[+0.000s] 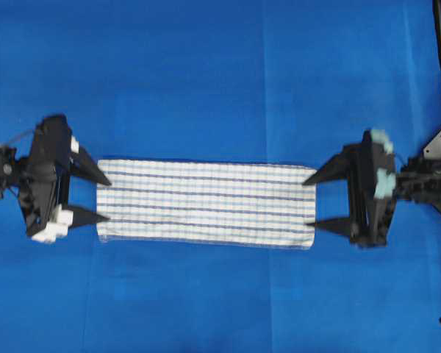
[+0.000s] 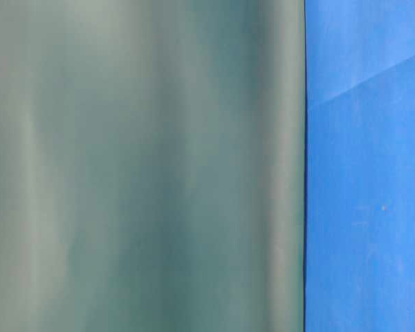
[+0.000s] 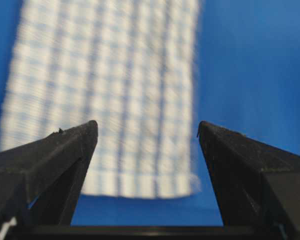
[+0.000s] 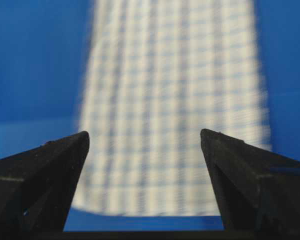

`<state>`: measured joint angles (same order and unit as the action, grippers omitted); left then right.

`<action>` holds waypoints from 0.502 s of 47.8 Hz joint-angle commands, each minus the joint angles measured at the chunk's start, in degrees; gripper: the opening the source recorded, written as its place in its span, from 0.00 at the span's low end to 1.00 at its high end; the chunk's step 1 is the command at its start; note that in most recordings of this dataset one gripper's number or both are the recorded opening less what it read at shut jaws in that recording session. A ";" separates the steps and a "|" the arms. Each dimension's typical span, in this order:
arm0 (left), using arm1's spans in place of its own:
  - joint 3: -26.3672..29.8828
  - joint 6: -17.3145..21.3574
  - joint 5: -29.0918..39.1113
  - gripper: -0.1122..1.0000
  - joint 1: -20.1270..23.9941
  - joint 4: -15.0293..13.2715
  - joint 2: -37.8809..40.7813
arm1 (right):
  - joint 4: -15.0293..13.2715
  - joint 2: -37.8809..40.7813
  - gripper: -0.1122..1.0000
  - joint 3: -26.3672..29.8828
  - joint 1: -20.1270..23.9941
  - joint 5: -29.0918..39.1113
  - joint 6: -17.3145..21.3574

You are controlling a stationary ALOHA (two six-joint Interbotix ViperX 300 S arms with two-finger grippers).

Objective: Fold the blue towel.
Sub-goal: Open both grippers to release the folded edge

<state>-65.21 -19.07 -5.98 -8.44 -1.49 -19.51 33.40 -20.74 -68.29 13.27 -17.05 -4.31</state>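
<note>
Overhead exterior view: the blue towel (image 1: 206,203) lies flat on the blue table covering (image 1: 206,81) as a long, narrow strip running left to right, its outline consistent with one lengthwise fold already in place. The left gripper (image 1: 103,197) faces the strip's left short edge and the right gripper (image 1: 312,200) faces its right short edge. Both sets of jaws stand wide apart and hold nothing; each spans roughly half the width of the strip, with the fingertips just over the middle part of each short end. Both wrist views confirm this: towel cloth shows between the spread black fingers (image 3: 65,150), with no fabric pinched. This symmetric placement suits a grasp of one long edge by both its ends for another lengthwise fold, judged as the remaining step.
</note>
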 commanded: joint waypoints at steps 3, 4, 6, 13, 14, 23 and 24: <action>0.97 2.20 2.11 0.80 5.71 0.35 -0.97 | -0.09 -1.14 0.83 0.26 -7.65 3.25 -1.85; 1.05 2.64 2.37 0.80 6.50 0.35 -0.79 | -0.09 -0.88 0.83 0.35 -8.88 3.96 -2.29; 1.32 4.04 2.72 0.80 7.82 0.35 -0.44 | -0.18 -0.44 0.83 0.62 -10.90 5.36 -3.08; 2.02 9.14 2.81 0.80 10.72 0.44 2.37 | -0.26 2.64 0.83 2.02 -14.85 8.00 -5.80; 2.11 9.76 2.81 0.80 10.90 0.35 2.90 | -0.26 3.16 0.83 2.20 -15.03 8.17 -5.98; 2.29 11.43 2.02 0.80 12.66 0.35 9.14 | -0.18 8.26 0.83 3.16 -15.03 8.09 -6.15; 2.29 11.51 1.76 0.80 12.83 0.35 9.67 | -0.18 9.14 0.83 3.34 -15.03 7.91 -6.15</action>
<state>-63.98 -7.82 -3.34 3.60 -1.32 -11.25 33.31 -13.18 -66.18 -1.58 -8.79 -10.37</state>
